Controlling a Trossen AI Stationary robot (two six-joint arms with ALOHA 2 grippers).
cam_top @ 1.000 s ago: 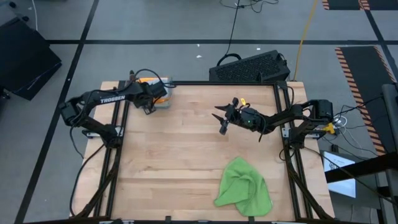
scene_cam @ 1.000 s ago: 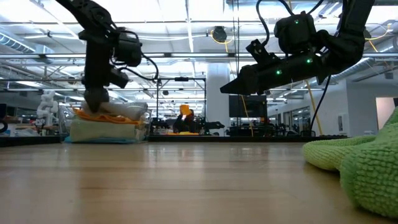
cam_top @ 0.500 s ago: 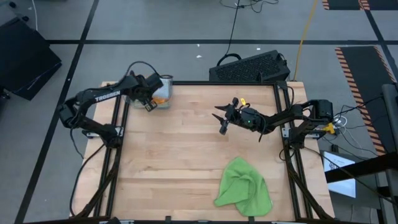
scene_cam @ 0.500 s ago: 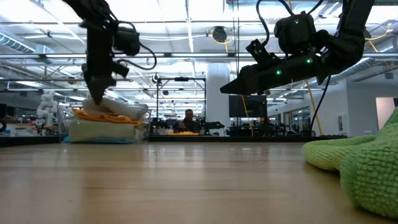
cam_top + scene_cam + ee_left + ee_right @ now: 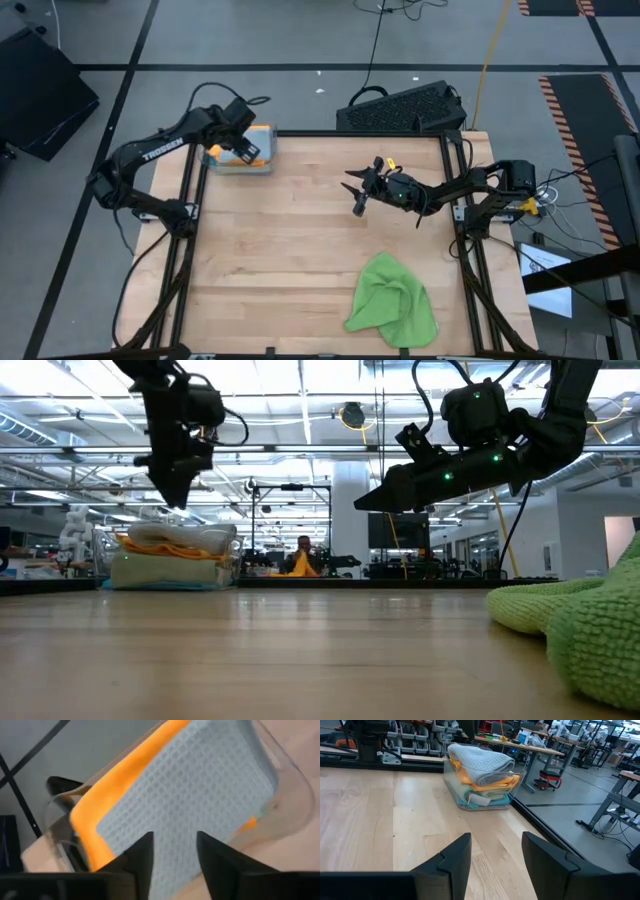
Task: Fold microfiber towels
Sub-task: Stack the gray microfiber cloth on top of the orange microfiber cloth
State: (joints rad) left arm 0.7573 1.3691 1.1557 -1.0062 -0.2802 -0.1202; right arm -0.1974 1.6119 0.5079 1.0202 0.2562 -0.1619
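Folded microfiber towels are stacked in a clear bin (image 5: 238, 160) at the table's far left corner, a light grey one (image 5: 200, 785) on top of an orange one (image 5: 125, 770); the stack also shows in the low view (image 5: 175, 555) and the right wrist view (image 5: 480, 770). My left gripper (image 5: 180, 498) (image 5: 174, 842) hangs open above the stack, pointing down, clear of it. A bright green towel (image 5: 392, 300) (image 5: 580, 625) lies crumpled at the near right. My right gripper (image 5: 354, 197) (image 5: 495, 845) hovers open and level near the middle of the table, toward the far side, empty.
Bare wooden tabletop (image 5: 280, 240) spreads between the bin and the green towel. Black frame rails (image 5: 185, 250) run along the table's left and right sides. A black perforated object (image 5: 400, 108) sits just beyond the far edge.
My left gripper has risen from the top of the towel stack until it hangs clear above it, has shifted a little toward the far edge, and has rolled about its own axis. The stack has stayed in the bin. My right arm has kept still.
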